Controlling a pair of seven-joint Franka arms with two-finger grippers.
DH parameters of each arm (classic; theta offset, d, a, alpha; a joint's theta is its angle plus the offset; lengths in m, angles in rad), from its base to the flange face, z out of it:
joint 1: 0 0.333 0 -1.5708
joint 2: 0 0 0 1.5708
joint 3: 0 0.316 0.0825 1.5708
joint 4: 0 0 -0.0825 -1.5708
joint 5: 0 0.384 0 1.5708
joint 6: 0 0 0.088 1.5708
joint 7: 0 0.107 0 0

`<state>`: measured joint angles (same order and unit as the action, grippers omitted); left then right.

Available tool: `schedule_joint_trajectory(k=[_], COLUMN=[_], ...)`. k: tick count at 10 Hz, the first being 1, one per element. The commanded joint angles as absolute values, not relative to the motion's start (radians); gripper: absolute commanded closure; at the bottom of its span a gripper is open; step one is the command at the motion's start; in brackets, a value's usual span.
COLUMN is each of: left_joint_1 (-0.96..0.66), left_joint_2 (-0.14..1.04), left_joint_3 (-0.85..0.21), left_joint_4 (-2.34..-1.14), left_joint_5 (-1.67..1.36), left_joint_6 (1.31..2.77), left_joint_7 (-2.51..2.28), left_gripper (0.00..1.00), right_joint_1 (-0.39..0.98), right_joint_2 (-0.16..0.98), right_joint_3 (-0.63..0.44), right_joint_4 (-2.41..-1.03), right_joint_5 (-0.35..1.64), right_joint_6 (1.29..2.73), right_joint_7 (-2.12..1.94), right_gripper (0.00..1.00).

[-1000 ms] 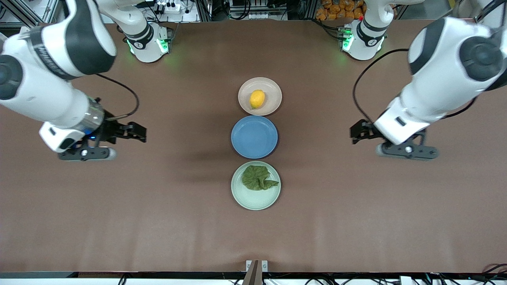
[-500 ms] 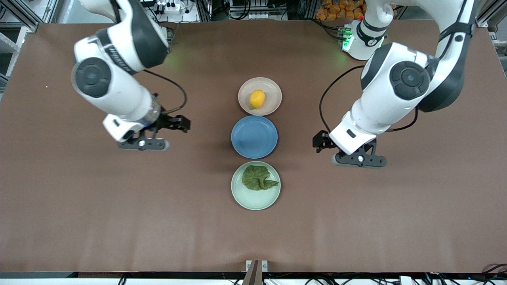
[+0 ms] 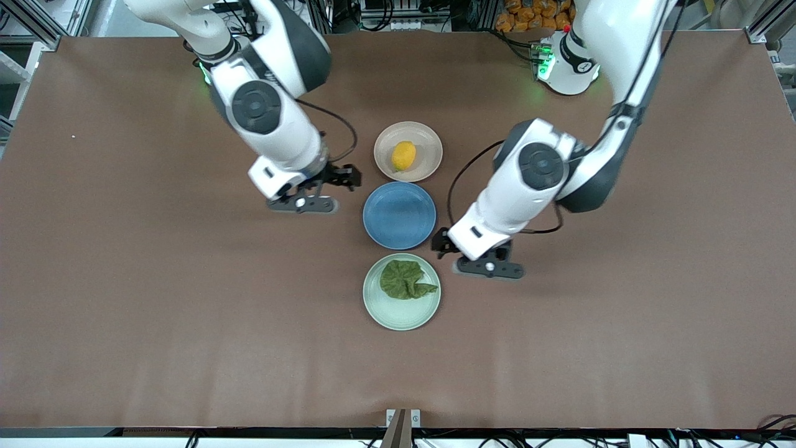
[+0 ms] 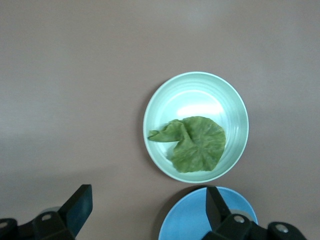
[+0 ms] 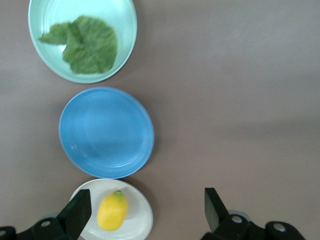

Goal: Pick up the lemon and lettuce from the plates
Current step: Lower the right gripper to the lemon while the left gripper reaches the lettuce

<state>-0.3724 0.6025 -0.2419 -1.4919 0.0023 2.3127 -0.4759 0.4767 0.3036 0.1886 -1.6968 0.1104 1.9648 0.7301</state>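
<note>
The lemon [image 3: 403, 155] lies on the beige-pink plate [image 3: 430, 140], farthest from the front camera. The lettuce [image 3: 404, 280] lies on the mint green plate [image 3: 398, 318], nearest to it. My right gripper [image 3: 336, 178] is open and empty, over the table beside the beige-pink plate toward the right arm's end. In its wrist view the lemon [image 5: 112, 211] is close to one finger [image 5: 76, 214]. My left gripper [image 3: 444, 244] is open and empty, over the table by the blue plate's edge. The lettuce [image 4: 197, 142] shows in its wrist view.
A bright blue plate [image 3: 399, 215] stands bare between the two other plates, in one row down the table's middle. The brown table [image 3: 186, 311] stretches wide on both sides of the row. Robot bases stand along the table's back edge.
Both arms have swung in from the table's ends toward the row of plates. The right gripper now hangs by the beige-pink plate, the left by the blue plate. Lemon and lettuce have not moved.
</note>
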Motion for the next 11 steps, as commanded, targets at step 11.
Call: schedule_joint_trajectory(k=[11], left_joint_1=[-0.607], left_joint_2=[0.914], left_joint_3=[-0.035], left_joint_4=[-1.42], left_joint_5=[0.169], left_joint_6=[2.787], left_joint_7=[-0.5], left_gripper=[0.19], right_joint_1=[0.661], right_joint_2=[0.512], right_joint_3=[0.279], right_joint_4=[-1.885], right_joint_5=[0.044], right_joint_6=[2.329], right_joint_7=[1.272], right_gripper=[0.0])
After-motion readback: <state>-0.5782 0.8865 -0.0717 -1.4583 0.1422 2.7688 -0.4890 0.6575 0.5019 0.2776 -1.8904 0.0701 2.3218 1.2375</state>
